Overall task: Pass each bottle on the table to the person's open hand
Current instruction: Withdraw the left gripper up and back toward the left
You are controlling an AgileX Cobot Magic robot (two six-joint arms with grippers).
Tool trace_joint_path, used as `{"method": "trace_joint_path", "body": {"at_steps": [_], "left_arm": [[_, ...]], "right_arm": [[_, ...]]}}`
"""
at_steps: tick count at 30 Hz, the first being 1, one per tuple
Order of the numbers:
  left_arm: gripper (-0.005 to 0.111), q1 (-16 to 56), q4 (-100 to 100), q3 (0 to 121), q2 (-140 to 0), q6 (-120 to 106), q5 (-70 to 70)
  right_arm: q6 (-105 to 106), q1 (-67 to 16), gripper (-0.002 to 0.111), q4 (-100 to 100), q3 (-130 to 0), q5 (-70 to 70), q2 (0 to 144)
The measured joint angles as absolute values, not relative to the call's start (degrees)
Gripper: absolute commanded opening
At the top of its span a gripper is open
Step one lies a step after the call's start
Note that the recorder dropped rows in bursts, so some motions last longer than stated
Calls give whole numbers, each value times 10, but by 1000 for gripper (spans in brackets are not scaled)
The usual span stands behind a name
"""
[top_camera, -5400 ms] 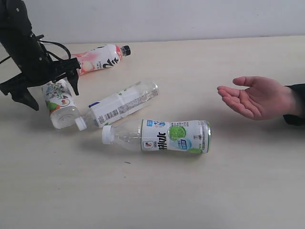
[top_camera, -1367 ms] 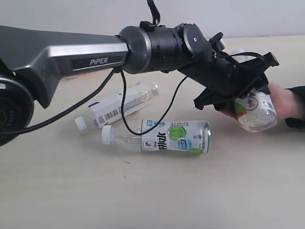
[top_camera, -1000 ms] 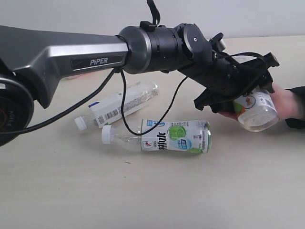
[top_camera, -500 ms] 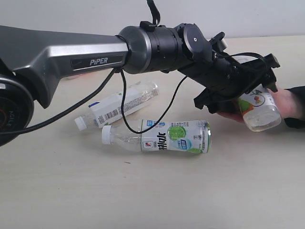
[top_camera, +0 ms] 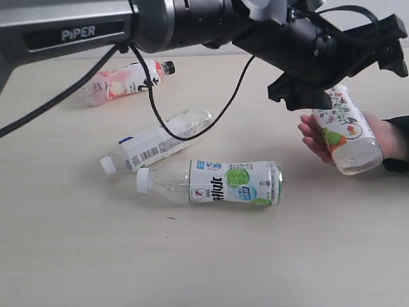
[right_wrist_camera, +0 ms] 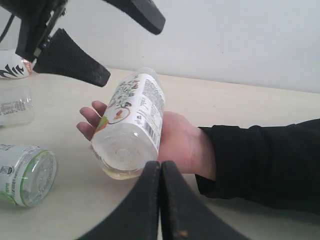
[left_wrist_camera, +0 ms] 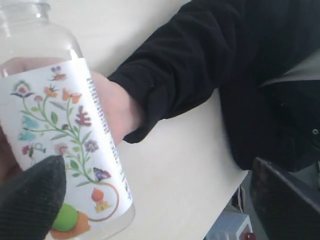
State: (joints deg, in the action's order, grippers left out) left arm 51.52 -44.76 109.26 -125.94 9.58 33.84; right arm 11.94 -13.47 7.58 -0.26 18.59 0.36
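Observation:
The floral-label bottle [top_camera: 346, 128] [right_wrist_camera: 133, 123] lies in the person's open hand [top_camera: 312, 135] [right_wrist_camera: 181, 141], cap end away from the wrist. My left gripper [top_camera: 350, 75] hangs just above it, open, its fingers [right_wrist_camera: 70, 57] clear of the bottle. In the left wrist view the floral bottle [left_wrist_camera: 65, 145] sits beside one dark fingertip [left_wrist_camera: 30, 200]. On the table [top_camera: 204, 256] lie the pink-label bottle [top_camera: 128, 80], the barcode bottle [top_camera: 160, 144] and the lime bottle [top_camera: 223, 182] [right_wrist_camera: 25, 175]. My right gripper [right_wrist_camera: 160, 167] is shut and empty, near the hand.
The person's black sleeve [top_camera: 396, 141] [right_wrist_camera: 260, 165] comes in from the right edge. My left arm [top_camera: 192, 22] spans the back of the table with a cable [top_camera: 192, 121] hanging down near the barcode bottle. The table's edge [left_wrist_camera: 235, 185] lies beyond the sleeve.
My left gripper has opened, let go of the floral bottle and lifted up and back. The bottle now rests in the person's hand.

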Motion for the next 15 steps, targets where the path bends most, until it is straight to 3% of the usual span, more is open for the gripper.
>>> {"method": "trace_joint_path", "body": {"at_steps": [9,13,15], "left_arm": [[91,503,-374,1093,-1204,74,406],[66,497,-328,1093,-1180,42,438],[47,498,-305,1093,-1169,31,451]], "right_arm": [[119,-135,0,76,-3,186,4],[119,-135,0,76,-3,186,4],[119,-135,0,76,-3,186,4]]}}
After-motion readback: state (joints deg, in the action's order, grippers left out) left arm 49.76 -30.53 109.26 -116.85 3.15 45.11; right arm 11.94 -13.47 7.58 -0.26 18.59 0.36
